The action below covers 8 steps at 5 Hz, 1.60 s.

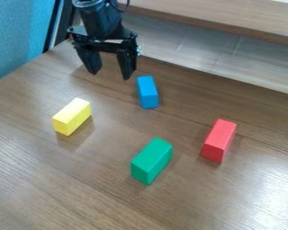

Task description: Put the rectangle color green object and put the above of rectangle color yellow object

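I have the hand [110, 74] hanging over the desk [47, 179] in the upper left of my camera view, released, its two fingers spread well apart with nothing between them. The green block [151, 159], the one I am to put on the yellow one, lies on the desk below the hand and to its right as I see it, well apart from it. The yellow block [72, 117] also lies on the desk, below the hand and to its left, nearer to it than the green one. Both have their long sides slanting from lower left to upper right, and they sit well apart from each other. Nearest the hand I get the blue block [147, 92], just below it and to the right, its length running almost straight down my view. The red block [218, 140] lies farthest to the right of the hand and lower than it, up and to the right of the green one. Beyond the desk, to the right of the hand, I see a pale grey surface [231, 56] with a wooden board [218, 13] above it; to the hand's left stands a blue panel [17, 38]
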Available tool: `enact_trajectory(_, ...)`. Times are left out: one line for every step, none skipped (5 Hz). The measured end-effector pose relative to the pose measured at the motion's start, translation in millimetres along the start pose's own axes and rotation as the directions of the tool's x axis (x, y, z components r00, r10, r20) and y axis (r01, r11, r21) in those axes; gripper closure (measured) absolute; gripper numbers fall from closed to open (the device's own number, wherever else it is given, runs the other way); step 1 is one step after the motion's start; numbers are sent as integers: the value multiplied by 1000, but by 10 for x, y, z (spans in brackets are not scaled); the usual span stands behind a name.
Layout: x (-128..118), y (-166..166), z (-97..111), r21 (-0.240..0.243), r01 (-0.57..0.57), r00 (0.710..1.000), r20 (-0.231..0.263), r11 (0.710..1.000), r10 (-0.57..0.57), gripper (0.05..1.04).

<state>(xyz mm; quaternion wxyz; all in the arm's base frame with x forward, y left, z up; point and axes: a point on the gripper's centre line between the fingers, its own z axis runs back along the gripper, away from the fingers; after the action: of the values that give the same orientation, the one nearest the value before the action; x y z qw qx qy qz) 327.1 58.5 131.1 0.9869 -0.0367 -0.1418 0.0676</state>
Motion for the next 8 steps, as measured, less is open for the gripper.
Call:
enact_trajectory(-41, 12, -89, -2, -7, 1000, -30, 1000, 7, 83)
enact_trajectory(-93, -57, -148, -9, 9, 999, -47, 1000, -9, 83)
enact_trajectory(-123, -109, -216, -14, 23, 998, -61, 1000, -24, 83)
enact_trajectory(-213, -253, -321, -24, 56, 994, -88, 998, -58, 83)
enact_trajectory(-354, -362, -423, -25, 85, 989, -119, 996, -87, 83)
enact_trajectory(-488, -454, -505, -26, 114, 982, -147, 993, -116, 83)
enact_trajectory(-610, -550, -570, -29, 138, 976, -165, 990, -141, 83)
enact_trajectory(-712, -654, -601, -33, 163, 970, -176, 986, -167, 83)
